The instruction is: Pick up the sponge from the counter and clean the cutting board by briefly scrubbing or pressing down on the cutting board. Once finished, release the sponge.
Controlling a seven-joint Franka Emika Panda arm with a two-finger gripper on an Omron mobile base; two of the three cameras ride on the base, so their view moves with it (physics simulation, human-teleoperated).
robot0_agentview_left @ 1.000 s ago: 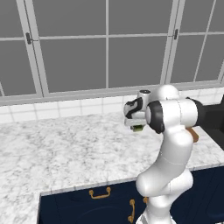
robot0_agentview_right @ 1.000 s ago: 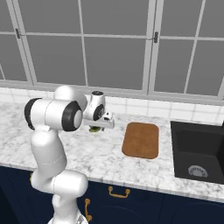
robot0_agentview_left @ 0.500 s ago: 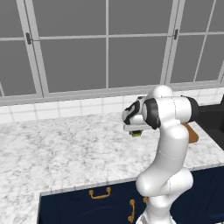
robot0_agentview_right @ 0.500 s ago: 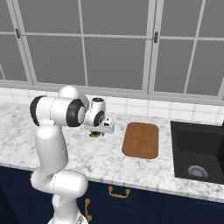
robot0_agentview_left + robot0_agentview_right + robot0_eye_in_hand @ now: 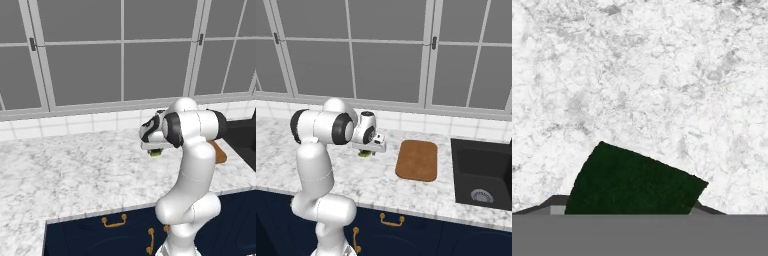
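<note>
Counter (image 5: 356, 185): a broad marbled worktop is seen spread beneath the fingers on every side; in the hand view bare stone is shown ahead of the tips.
Sink (image 5: 483, 172): a dark basin is set into the stone well apart from the fingers, beyond the board on the far side from them.
Cutting board (image 5: 417, 159): the orange-brown board lies flat on the stone, off to one side of the fingers and apart from them; no contact with the sponge is seen. In the left base view only an edge of it (image 5: 218, 151) is shown past the arm.
Gripper (image 5: 365, 153): it is carried above the stone, pointing down, short of the board.
Sponge (image 5: 632, 182): the dark green top is seen right at the fingertips in the hand view; from the right base view a small green-yellow block (image 5: 364, 154) hangs directly under the hand, seemingly clear of the stone.
Finger state: the fingers appear closed about the sponge's width, with the sponge between them; the contact itself is hidden.
Done: the pick-up is judged complete, since the sponge looks lifted off the worktop.
Left: the sponge is yet to be brought over the board, pressed or scrubbed on it, then let go.
Progress: roughly the first third is judged finished.
</note>
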